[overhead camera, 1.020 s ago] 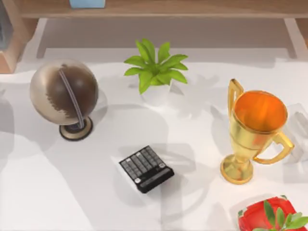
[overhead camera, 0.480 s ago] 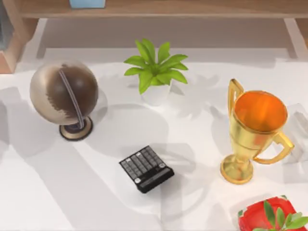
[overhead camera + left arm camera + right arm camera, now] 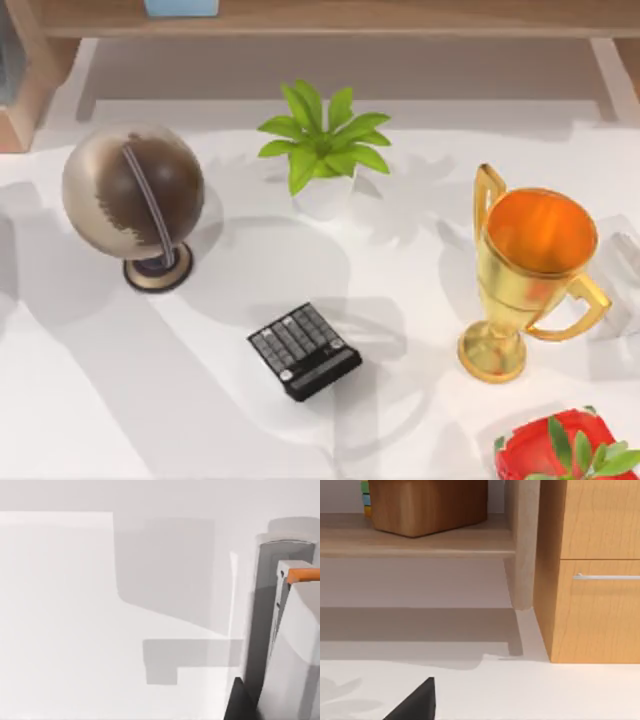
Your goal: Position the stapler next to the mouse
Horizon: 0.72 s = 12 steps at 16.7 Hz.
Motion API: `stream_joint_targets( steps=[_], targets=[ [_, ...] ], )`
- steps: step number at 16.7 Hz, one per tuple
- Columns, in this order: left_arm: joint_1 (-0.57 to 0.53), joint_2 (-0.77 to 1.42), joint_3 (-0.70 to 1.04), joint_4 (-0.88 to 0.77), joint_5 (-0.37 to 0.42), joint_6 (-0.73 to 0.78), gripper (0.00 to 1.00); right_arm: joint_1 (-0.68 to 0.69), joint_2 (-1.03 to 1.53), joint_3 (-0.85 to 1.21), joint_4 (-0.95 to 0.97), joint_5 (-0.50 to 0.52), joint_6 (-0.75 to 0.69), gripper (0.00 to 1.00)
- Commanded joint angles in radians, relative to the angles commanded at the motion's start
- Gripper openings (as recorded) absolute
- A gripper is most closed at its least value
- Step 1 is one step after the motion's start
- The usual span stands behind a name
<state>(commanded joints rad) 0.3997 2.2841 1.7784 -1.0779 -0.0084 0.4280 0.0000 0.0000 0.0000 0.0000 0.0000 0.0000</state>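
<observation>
One black calculator (image 3: 304,350) lies mid-table from above; right wrist sees a wooden drawer (image 3: 600,607); tool states untellable.

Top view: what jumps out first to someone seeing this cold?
The gold trophy with its orange bowl, at the table's right side, grabs the eye first. Next, the brown globe at the left and the green potted plant at the back centre. A black calculator lies in front, near the middle.
</observation>
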Motion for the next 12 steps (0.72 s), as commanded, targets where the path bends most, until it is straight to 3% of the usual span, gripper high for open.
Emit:
stream_joint_targets(
  steps=[8, 12],
  targets=[
    [0.000, 0.000, 0.000, 0.000, 0.000, 0.000, 0.98, 0.000, 0.000, 0.000, 0.000, 0.000, 0.000, 1.00],
    [0.000, 0.000, 0.000, 0.000, 0.000, 0.000, 1.00, 0.000, 0.000, 0.000, 0.000, 0.000, 0.000, 1.00]
  ],
)
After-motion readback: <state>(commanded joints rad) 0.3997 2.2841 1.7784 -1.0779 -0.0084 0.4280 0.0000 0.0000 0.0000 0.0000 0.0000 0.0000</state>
